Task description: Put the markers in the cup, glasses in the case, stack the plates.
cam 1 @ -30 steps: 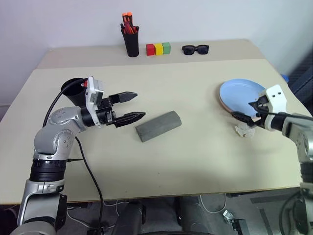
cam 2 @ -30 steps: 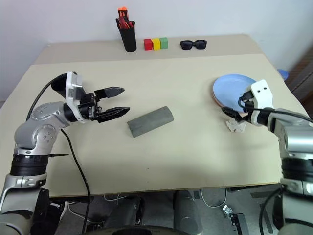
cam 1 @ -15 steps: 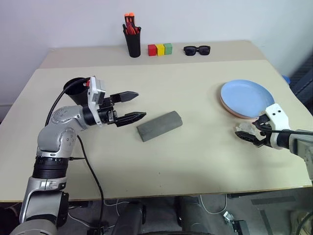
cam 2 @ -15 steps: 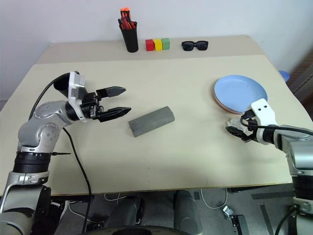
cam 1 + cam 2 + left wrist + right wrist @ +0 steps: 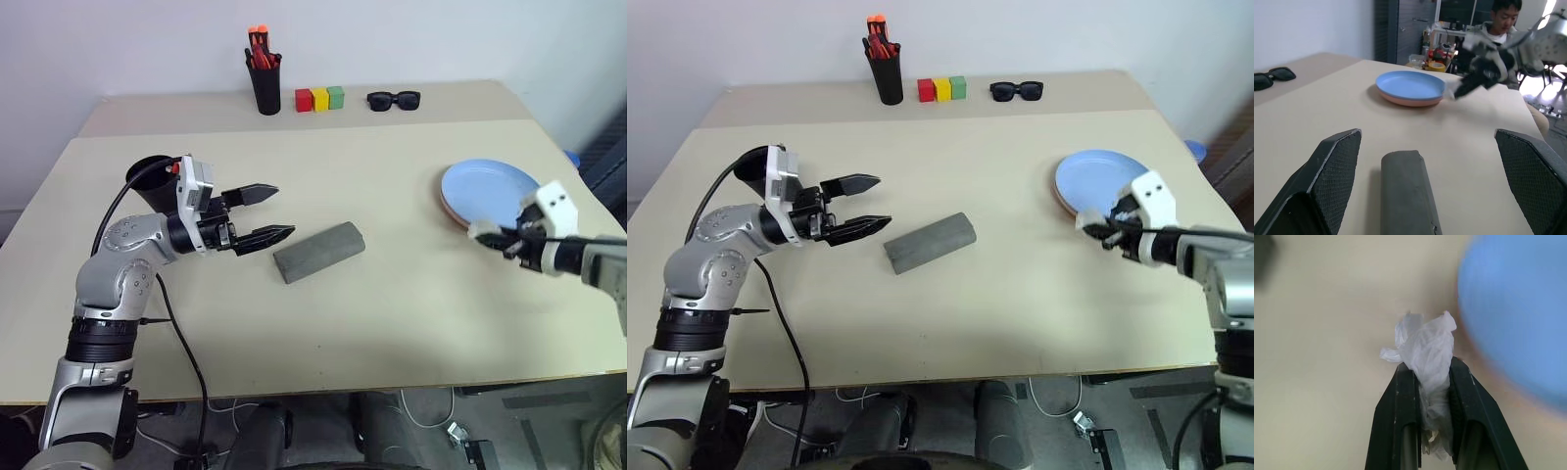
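Across the beige table point(image 5: 392, 323), the right gripper point(image 5: 1426, 377) is pinching a crumpled white wrapper point(image 5: 1425, 350) that risks slipping onto the plates point(image 5: 490, 191), while the left gripper point(image 5: 265, 211) is hovering wide open by the case point(image 5: 318, 252).

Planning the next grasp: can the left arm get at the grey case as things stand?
Probably yes. The left end effector hovers open, pointing at the closed grey case, which lies just past its fingertips on bare table. Nothing sits between them, and the right end effector is far off by the plates.

We see the blue plate point(image 5: 490, 186) stacked on the pink plate point(image 5: 1410, 102), far right; closed grey case point(image 5: 317, 252) at centre, black cup point(image 5: 147, 174) left
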